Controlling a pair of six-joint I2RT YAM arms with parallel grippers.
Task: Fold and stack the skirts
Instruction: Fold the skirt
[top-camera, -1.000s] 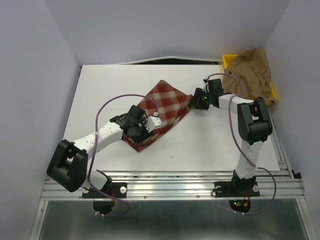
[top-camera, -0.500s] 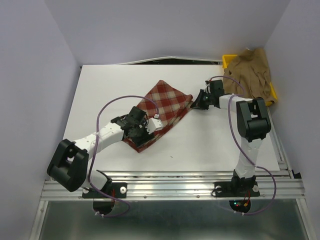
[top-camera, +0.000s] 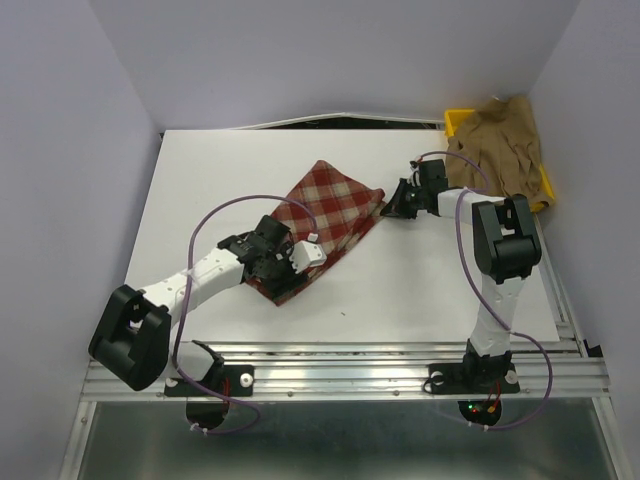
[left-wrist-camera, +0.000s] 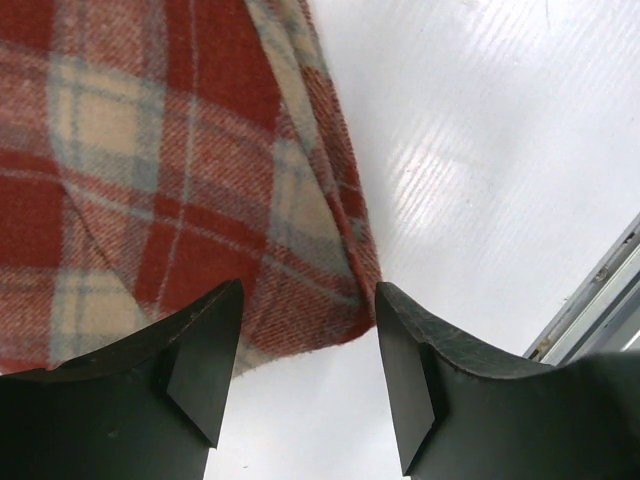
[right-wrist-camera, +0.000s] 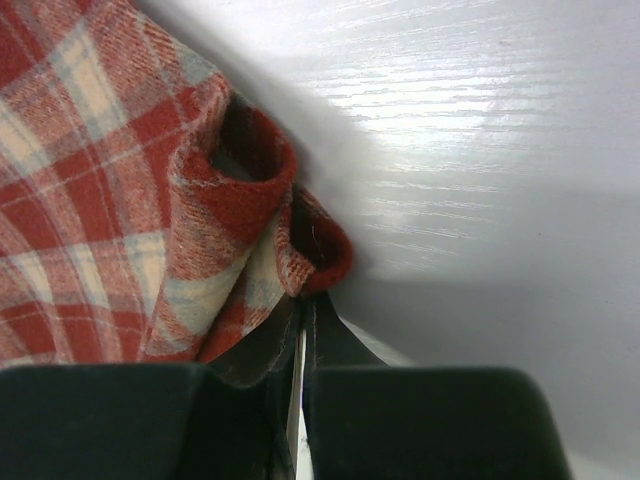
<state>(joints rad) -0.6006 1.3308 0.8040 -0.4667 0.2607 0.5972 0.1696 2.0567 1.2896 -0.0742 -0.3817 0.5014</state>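
Note:
The red-and-cream plaid skirt lies folded in a diamond at the middle of the white table. My left gripper hovers at its near corner, open. In the left wrist view the plaid skirt ends in a corner just beyond the left gripper, nothing between the fingers. My right gripper is at the skirt's right corner. In the right wrist view the right gripper is shut on the bunched hem of the plaid skirt. The tan skirt lies heaped at back right.
A yellow tray at the table's back right corner holds the tan skirt. An aluminium rail runs along the near edge by the arm bases. Grey walls close in both sides. Purple cables loop over both arms.
The right gripper has closed on the plaid skirt's right corner. The left gripper opened wider and drew back slightly toward the skirt's near corner.

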